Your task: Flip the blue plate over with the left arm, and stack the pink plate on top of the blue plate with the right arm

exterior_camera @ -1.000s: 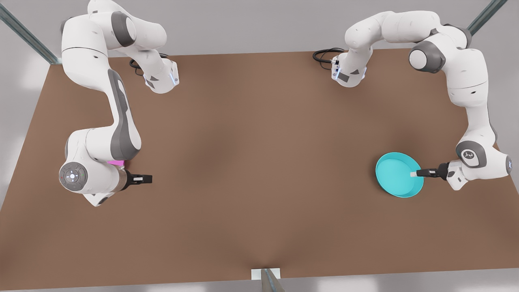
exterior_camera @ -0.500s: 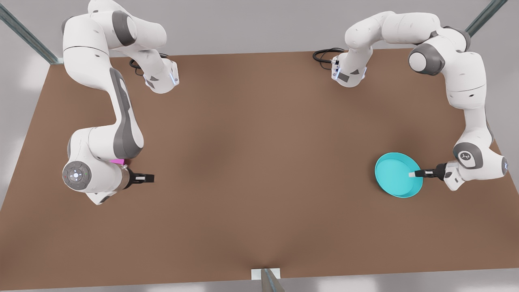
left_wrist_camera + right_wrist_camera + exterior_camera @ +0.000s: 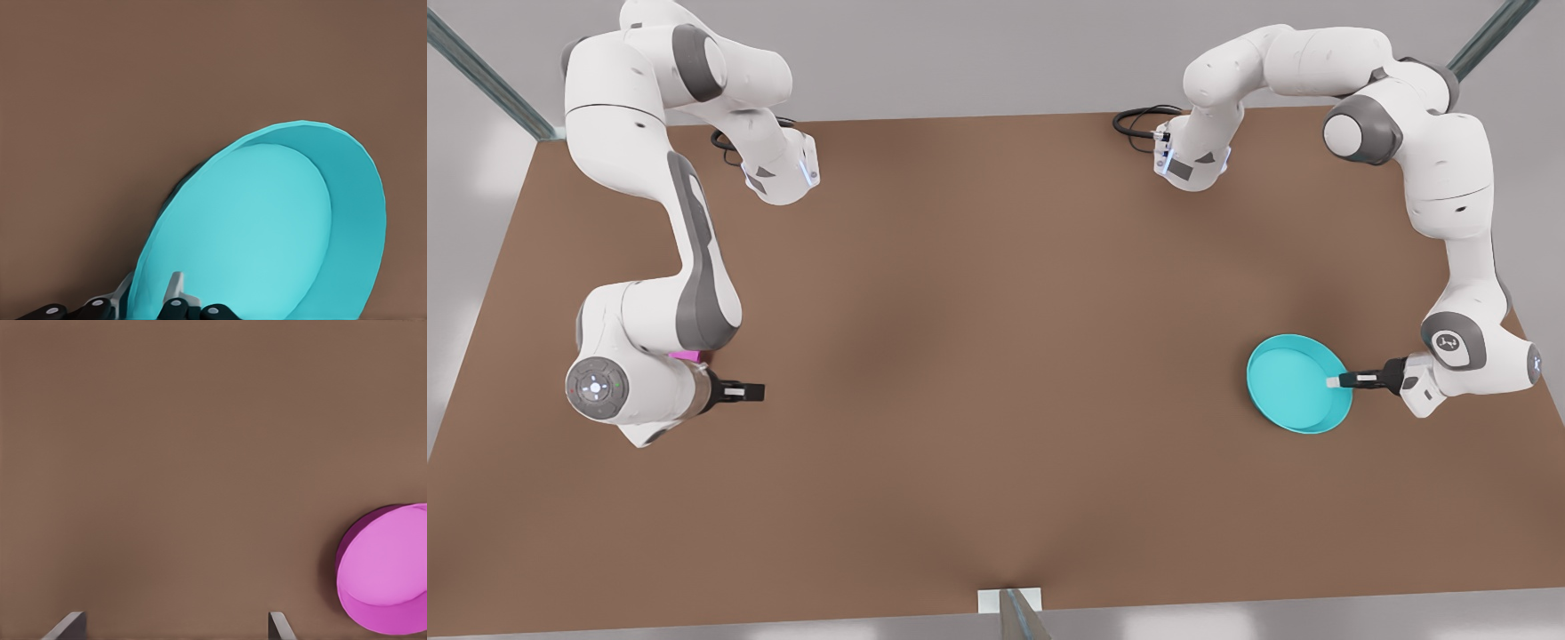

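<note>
While the left tool point(image 3: 1336, 381) is clamped on the rim of the blue plate point(image 3: 1294, 382), tilted up near the tabletop's point(image 3: 996, 356) edge, the flip is only begun. The right tool point(image 3: 749, 390), fingers apart, waits beside the pink plate point(image 3: 390, 570); stacking remains.

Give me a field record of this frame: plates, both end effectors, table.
blue plate: front view's right, tilted, one edge raised, hollow side showing
left end effector: shut on the blue plate's rim, one finger inside, one outside
pink plate: on the table, mostly hidden under the other arm in the front view
right end effector: open, holds nothing, beside the pink plate
table: brown
stacked: no
</note>
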You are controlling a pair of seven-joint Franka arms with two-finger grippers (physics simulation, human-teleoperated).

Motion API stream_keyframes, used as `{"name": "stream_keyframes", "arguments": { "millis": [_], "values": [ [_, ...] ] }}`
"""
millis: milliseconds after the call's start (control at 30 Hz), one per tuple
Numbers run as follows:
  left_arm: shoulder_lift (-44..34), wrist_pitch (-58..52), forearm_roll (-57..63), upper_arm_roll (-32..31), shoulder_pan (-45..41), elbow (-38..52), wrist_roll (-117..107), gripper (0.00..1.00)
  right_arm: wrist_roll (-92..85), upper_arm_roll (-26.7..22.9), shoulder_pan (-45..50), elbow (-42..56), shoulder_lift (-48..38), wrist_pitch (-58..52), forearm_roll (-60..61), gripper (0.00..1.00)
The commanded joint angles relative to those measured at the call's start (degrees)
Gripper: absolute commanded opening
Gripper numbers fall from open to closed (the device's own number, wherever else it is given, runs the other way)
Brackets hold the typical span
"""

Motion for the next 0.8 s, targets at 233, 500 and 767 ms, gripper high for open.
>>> {"name": "stream_keyframes", "arguments": {
  "millis": [233, 500, 767],
  "values": [
    [0.2, 0.0, 0.0, 0.0, 0.0, 0.0, -0.4, 0.3, -0.3, -0.1, -0.2, 0.1, 0.1, 0.0, 0.0, 1.0],
    [0.1, -0.1, 0.0, 0.0, 0.0, 0.1, -0.8, 0.25, -0.5, 0.0, -0.2, 0.1, 0.1, 0.0, 0.1, 1.0],
    [-0.7, -0.5, 0.0, 0.0, -0.1, 0.2, -1.0, 0.24, -0.1, -0.1, -0.2, 0.1, 0.0, 0.1, 0.3, 1.0]
  ]
}}
